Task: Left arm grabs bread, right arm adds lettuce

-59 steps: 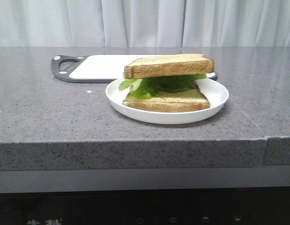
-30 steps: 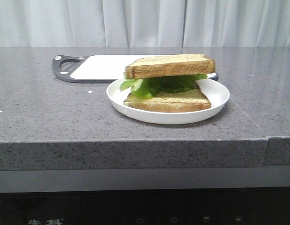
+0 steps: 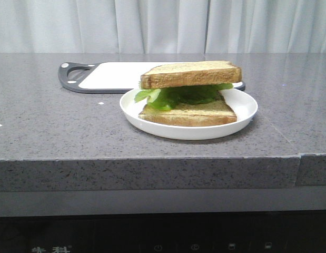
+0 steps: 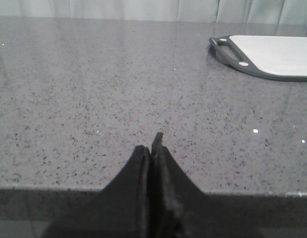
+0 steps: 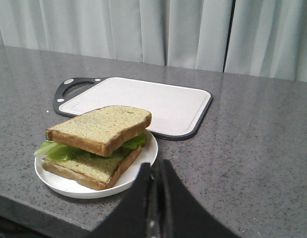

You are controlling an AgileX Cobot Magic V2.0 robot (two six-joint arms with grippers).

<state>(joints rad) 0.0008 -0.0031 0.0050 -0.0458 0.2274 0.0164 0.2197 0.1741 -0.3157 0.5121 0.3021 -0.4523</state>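
Note:
A sandwich sits on a white plate (image 3: pixel 241 118): a lower bread slice (image 3: pixel 189 114), the green ruffled lettuce (image 3: pixel 173 96) on it, and the tan speckled bread (image 3: pixel 190 74) on top. It also shows in the right wrist view, with the top bread (image 5: pixel 101 127), the lettuce (image 5: pixel 56 150) and the plate (image 5: pixel 143 158). My left gripper (image 4: pixel 152 145) is shut and empty, low at the counter's front edge, far from the plate. My right gripper (image 5: pixel 155 167) is shut and empty, held back from the plate. Neither arm shows in the front view.
A white cutting board with a dark grey rim and handle (image 3: pixel 107 75) lies behind the plate; it also shows in the left wrist view (image 4: pixel 272 54) and the right wrist view (image 5: pixel 143 101). The grey speckled counter (image 3: pixel 57 126) ends in a front edge. Pale curtains hang behind.
The front view has shifted a hair to the right. The sandwich, plate and board have not moved.

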